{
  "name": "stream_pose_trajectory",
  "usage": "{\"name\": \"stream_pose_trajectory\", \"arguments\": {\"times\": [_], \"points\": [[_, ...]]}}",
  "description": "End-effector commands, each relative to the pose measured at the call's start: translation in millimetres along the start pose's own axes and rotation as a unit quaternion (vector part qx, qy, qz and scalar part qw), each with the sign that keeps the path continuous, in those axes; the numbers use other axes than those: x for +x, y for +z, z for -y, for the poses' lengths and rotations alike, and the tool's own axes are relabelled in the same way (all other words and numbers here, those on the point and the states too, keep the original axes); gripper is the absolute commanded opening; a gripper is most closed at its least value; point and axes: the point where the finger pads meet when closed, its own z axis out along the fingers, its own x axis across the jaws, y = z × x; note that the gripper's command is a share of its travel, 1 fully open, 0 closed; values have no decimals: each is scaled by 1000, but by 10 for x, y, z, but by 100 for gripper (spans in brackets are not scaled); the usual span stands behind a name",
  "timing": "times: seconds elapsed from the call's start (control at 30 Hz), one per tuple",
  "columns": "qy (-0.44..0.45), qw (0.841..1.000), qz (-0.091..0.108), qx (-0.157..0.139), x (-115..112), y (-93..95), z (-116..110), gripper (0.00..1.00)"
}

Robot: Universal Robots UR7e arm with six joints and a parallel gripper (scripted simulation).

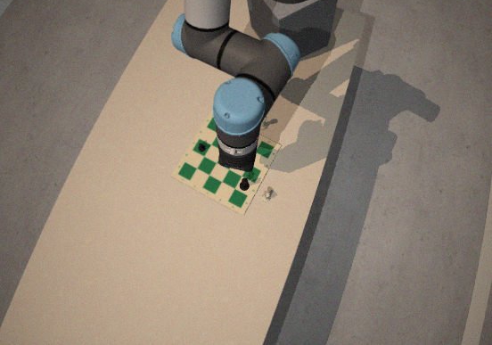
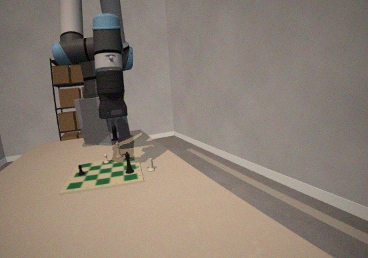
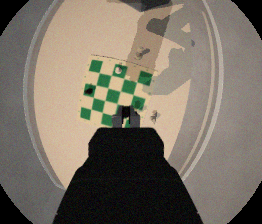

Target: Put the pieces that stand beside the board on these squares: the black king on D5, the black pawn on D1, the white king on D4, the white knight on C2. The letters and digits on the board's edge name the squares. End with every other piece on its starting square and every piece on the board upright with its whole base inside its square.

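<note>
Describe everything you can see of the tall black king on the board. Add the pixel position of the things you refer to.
The black king (image 1: 244,184) (image 2: 129,165) is uniformly dark, with a round, wide base, a slender body narrowing upward and a knobbed head; its finer crown detail is too small to read. It stands upright on a cream square along one side of the board, one row in from the corner. Only the board appears to touch it. The material can't be told. The wrist view doesn't clearly show it.
</note>
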Motion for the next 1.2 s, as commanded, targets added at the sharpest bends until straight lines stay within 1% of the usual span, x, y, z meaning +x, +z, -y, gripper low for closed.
{"name": "stream_pose_trajectory", "arguments": {"times": [0.0, 0.03, 0.1, 0.17, 0.27, 0.43, 0.9, 1.03, 1.17], "points": [[76, 997, -2, -1, -725, -30, -67, 0], [76, 997, -2, -1, -725, -30, -67, 0], [97, 995, -2, -2, -929, -39, -50, 0], [114, 993, -2, -2, -1085, -47, -30, 0], [128, 992, -1, -2, -1221, -54, -9, 0], [132, 991, -1, -2, -1255, -48, 2, 0], [132, 991, -2, 0, -1241, -39, 15, 0], [132, 991, -2, 0, -1241, -1, 14, 0], [132, 991, -2, -1, -1248, 93, 7, 0]]}}
